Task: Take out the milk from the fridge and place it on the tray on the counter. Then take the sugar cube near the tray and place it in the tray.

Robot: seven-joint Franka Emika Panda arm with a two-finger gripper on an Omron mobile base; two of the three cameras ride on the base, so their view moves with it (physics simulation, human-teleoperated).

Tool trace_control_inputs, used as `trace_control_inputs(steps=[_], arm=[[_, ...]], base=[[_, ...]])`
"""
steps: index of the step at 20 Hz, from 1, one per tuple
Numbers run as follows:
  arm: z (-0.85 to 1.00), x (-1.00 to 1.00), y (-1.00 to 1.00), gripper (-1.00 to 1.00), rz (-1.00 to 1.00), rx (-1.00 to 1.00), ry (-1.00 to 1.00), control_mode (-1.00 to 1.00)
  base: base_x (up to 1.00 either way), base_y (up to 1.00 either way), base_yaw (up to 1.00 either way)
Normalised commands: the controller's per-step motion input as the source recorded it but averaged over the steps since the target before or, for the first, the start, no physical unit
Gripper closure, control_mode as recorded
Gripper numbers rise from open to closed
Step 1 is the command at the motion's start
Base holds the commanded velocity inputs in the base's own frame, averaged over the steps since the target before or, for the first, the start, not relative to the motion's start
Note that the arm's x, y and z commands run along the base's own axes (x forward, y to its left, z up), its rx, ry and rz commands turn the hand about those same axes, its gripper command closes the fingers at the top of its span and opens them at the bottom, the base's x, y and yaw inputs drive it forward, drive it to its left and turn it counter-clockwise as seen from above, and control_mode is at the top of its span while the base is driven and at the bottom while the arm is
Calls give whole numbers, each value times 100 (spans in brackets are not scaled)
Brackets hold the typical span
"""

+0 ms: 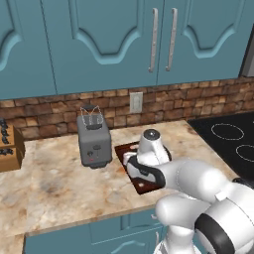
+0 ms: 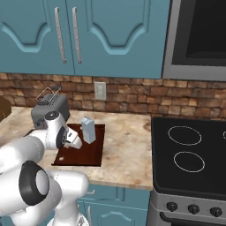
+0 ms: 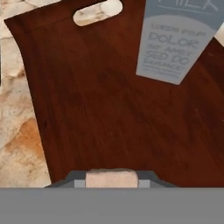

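Kitchen tabletop (image 2: 128, 132), marbled beige, brick wall behind. Item one: tray (image 2: 90, 152), dark brown, beside the toaster (image 1: 94, 141). Item two: milk (image 2: 88, 129), upright on the tray's far end. Item three: sugar cube (image 3: 111, 179), pinched between the tips of your claw (image 3: 111, 180), which is clenched on it and hovers above bare tray board. Milk stands ahead of the claw, well apart; your release point lies straight below.

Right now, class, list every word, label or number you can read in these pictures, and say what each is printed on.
"DOLOR" – on the pale grey-blue milk carton standing on the dark brown wooden tray.
Other lines on that carton face: too blurred to read.
Grey toaster front and stove knobs: markings too small to read.
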Motion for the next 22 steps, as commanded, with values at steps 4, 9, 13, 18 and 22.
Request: trace_control_inputs(steps=[4,9,13,18,22], arm=[[-29,0,-15,100,0,0,0,-100],[-43,0,-4,100,0,0,0,-100],[-44,0,0,100,0,0,0,-100],[-44,0,0,100,0,0,0,-100],[-44,0,0,100,0,0,0,-100]], base=[[0,0,0],[0,0,0],[0,0,0],[0,0,0],[0,0,0]])
